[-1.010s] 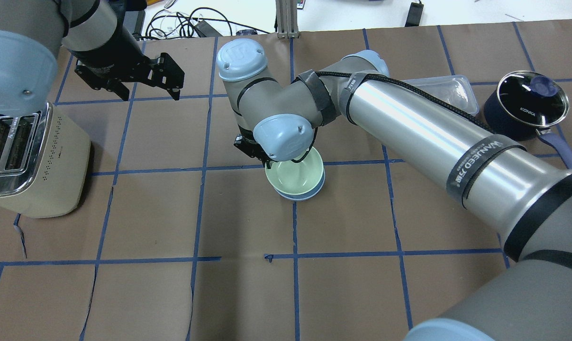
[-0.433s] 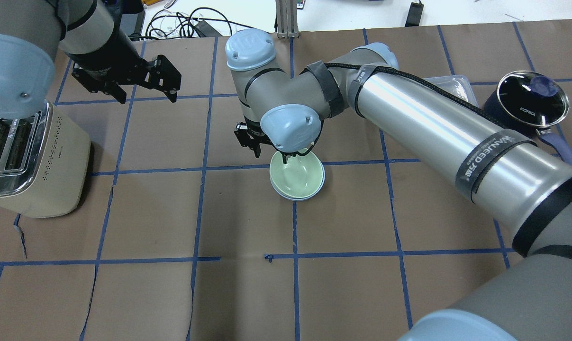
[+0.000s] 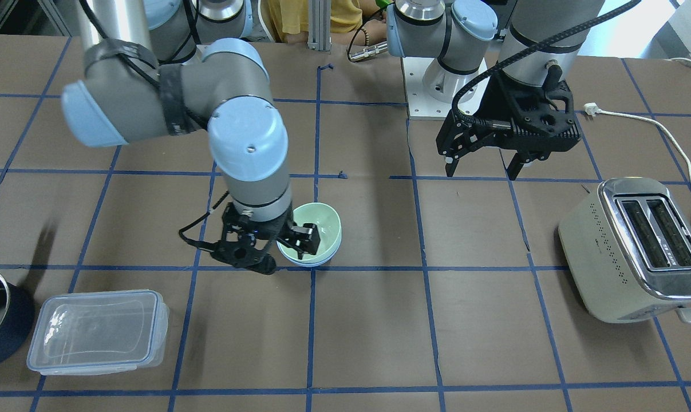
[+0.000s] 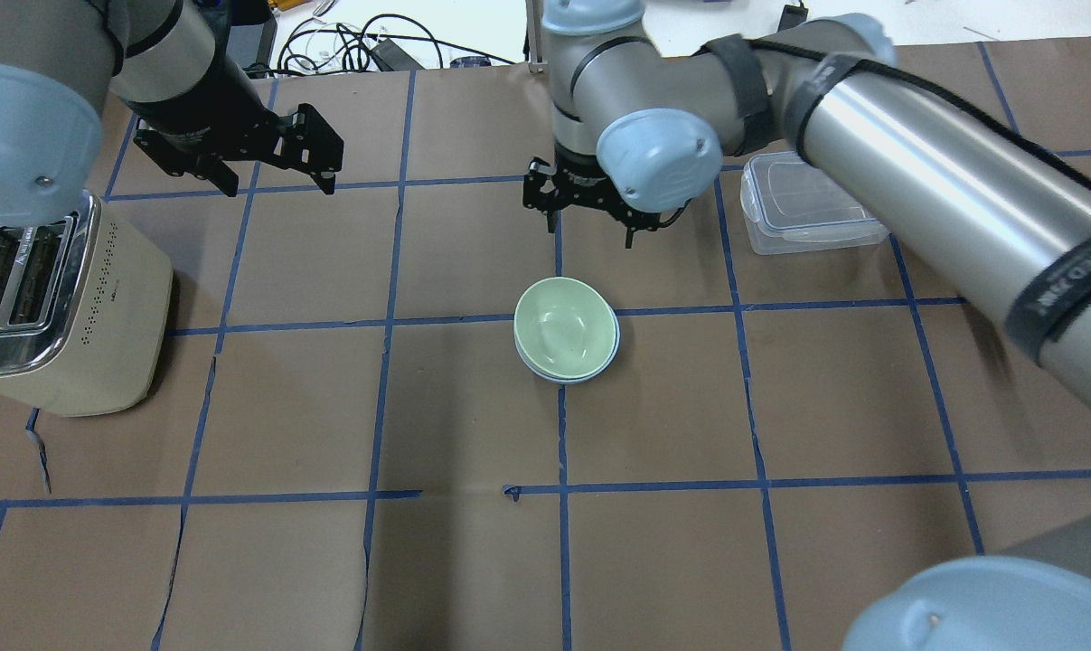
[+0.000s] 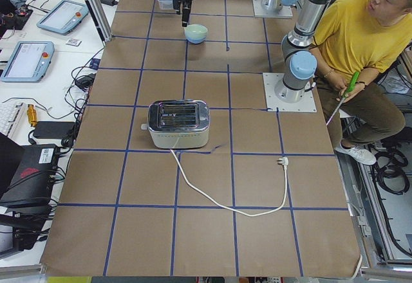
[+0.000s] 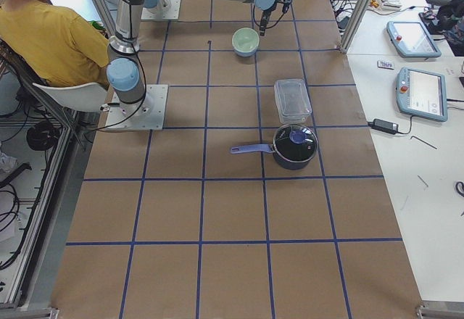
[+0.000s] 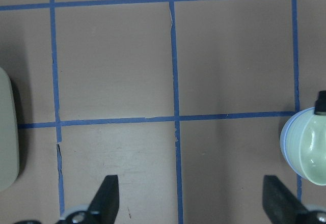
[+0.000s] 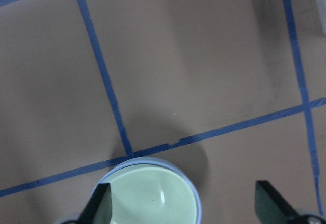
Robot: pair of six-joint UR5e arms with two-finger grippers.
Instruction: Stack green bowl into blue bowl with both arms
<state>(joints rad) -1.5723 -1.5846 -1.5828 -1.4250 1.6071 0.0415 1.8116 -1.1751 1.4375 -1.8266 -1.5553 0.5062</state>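
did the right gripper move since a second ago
Yes. In the overhead view the right gripper left the green bowl and moved to the table's far side, toward the clear container.

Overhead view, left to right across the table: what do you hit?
toaster → left hand → green bowl nested in blue bowl → clear lidded container. Left out: right hand, which overlaps the bowls' span.
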